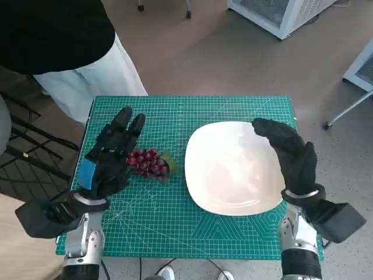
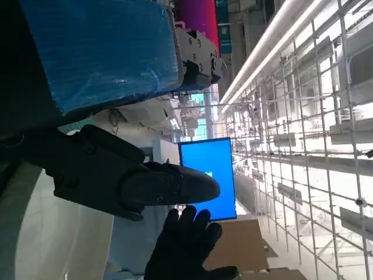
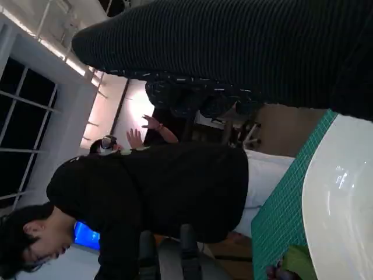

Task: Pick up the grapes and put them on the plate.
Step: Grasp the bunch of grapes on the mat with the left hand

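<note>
Small bunch of dark-red grapes point(image 1: 149, 163) sits on green mat beside white plate point(image 1: 233, 169), unheld; blue-taped left hand point(image 1: 111, 156) open w/ fingers well clear of it, gloved right hand point(image 1: 291, 153) open, empty over plate — once lowered, sideways close could nudge bunch away.

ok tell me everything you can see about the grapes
The grapes are a small bunch of dark red berries with a green leaf at the plate side. They lie on the green cutting mat, just left of the white plate, not on it. The left hand is well clear of them, not gripping them.
</note>
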`<action>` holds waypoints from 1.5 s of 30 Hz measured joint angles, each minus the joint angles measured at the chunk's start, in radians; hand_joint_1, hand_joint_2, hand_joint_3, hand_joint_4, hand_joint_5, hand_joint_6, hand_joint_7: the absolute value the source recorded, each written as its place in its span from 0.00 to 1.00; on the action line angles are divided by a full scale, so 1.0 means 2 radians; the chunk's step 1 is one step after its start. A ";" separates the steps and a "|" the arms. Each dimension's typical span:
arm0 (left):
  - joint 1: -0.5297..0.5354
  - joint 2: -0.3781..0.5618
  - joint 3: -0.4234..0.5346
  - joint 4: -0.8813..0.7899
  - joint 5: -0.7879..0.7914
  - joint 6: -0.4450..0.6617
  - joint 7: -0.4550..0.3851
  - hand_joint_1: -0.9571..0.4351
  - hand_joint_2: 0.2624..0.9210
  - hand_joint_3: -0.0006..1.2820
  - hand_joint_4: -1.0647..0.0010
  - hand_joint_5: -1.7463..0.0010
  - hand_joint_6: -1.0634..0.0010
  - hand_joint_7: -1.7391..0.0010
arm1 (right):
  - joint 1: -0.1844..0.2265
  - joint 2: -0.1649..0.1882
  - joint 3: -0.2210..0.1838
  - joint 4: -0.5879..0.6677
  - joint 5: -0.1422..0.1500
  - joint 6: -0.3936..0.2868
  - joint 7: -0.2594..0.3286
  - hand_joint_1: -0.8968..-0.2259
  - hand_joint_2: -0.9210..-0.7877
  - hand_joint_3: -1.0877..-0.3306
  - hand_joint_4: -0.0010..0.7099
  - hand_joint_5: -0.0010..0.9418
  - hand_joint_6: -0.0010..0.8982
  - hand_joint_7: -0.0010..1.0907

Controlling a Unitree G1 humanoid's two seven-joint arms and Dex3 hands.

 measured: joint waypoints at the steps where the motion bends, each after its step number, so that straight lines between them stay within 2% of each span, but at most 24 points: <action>1: 0.000 0.000 0.000 0.000 0.000 0.000 0.000 0.32 1.00 0.23 0.79 1.00 0.74 0.98 | 0.000 0.000 0.000 0.000 0.000 0.000 0.000 0.55 0.00 0.64 0.53 0.00 0.32 0.00; 45: 0.022 -0.001 -0.016 -0.028 0.000 0.007 0.006 0.31 1.00 0.24 0.84 1.00 0.75 0.98 | 0.035 0.000 0.005 -0.069 0.000 0.029 -0.011 0.54 0.00 0.64 0.52 0.00 0.31 0.00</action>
